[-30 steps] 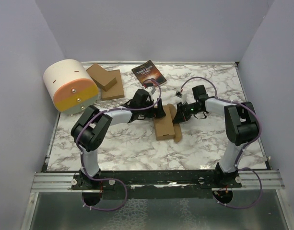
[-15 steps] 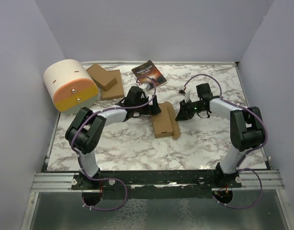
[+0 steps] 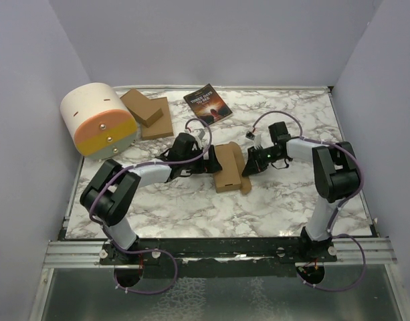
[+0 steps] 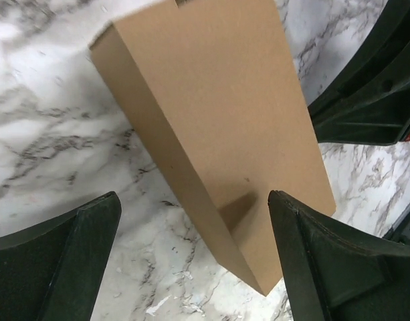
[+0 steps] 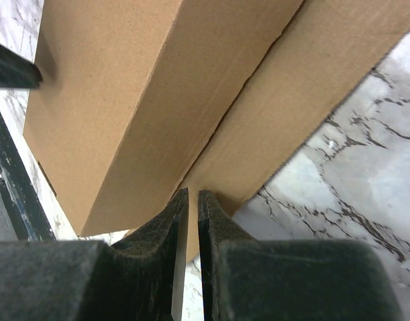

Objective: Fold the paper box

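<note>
The paper box (image 3: 226,167) lies mid-table as a brown folded carton, with a loose flap (image 3: 245,182) along its right side. My left gripper (image 3: 208,162) sits at its left side, open; in the left wrist view the fingers (image 4: 57,261) stand wide apart around the box's (image 4: 218,114) near corner without touching it. My right gripper (image 3: 252,166) is at the box's right side. In the right wrist view it (image 5: 193,194) is shut, tips at the crease where the flap (image 5: 305,87) meets the box body (image 5: 124,93), nothing between them.
A cream and orange rounded container (image 3: 97,119) stands at the back left. Beside it lies a stack of flat cardboard pieces (image 3: 148,114), and a dark book (image 3: 208,101) lies behind the box. Grey walls close in the table on three sides.
The left gripper has pulled back left off the box. The right gripper lifted, then came back down to the flap. The box has shifted slightly away and its flap lies closer in.
</note>
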### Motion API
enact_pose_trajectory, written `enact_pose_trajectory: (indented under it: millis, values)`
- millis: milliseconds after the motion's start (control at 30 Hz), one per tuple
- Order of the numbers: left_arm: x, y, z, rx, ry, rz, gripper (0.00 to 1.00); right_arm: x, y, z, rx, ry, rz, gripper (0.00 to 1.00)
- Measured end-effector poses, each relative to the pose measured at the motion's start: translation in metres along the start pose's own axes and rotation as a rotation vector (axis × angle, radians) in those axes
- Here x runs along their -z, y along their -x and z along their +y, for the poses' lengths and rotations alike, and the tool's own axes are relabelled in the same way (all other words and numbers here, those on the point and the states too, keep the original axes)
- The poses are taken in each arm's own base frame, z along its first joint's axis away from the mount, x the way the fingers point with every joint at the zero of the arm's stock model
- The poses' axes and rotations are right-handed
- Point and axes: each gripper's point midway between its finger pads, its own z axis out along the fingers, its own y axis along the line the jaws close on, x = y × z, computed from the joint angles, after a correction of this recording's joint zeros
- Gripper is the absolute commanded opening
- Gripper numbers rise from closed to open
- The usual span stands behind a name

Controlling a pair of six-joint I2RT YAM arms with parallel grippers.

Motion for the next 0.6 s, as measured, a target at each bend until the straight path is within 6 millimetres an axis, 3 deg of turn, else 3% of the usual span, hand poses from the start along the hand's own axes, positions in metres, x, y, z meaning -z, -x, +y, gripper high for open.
enact_pose_trajectory:
  millis: [100,200,367,600]
  values:
    - [-0.010,-0.017,-0.003,0.017,-0.017,0.046,0.78,-0.006,-0.003,0.003,-0.001,0.010,0.015,0.11]
    - [-0.021,-0.019,-0.012,0.033,-0.064,0.064,0.69,-0.013,-0.003,0.012,0.021,0.027,0.031,0.11]
    - [-0.031,-0.013,-0.020,0.033,-0.104,0.068,0.68,-0.023,-0.006,0.024,0.051,0.048,0.054,0.11]
    - [-0.032,-0.011,-0.020,0.030,-0.103,0.066,0.72,-0.024,-0.007,0.026,0.052,0.043,0.071,0.12]
